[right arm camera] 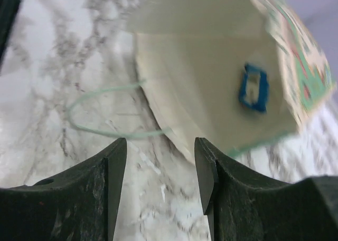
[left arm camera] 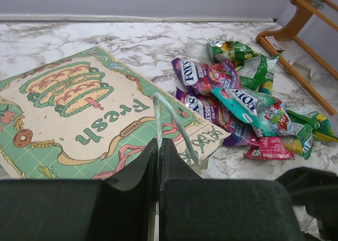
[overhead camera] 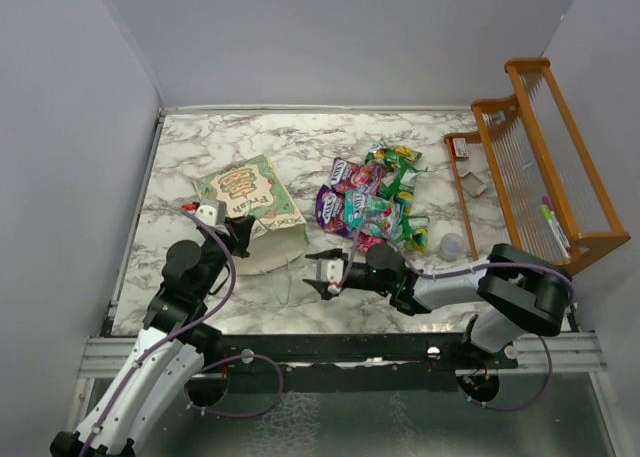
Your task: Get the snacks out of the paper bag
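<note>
Gaping paper bag [right arm camera: 211,83], interior blurred

We are folding our left arm [overhead camera: 183,269] up toward 12 o'clock from its base. The left gripper [left arm camera: 159,148] is pointing toward 2 o'clock, its jaws pinching together on the thin handle of the paper bag [left arm camera: 79,119]. We are stretching our right arm [overhead camera: 455,282] low toward 9 o'clock, elbow bent at 3 o'clock. The right gripper [overhead camera: 325,275] is hanging with its fingers [right arm camera: 113,172] spread apart, clasping nothing.
</note>
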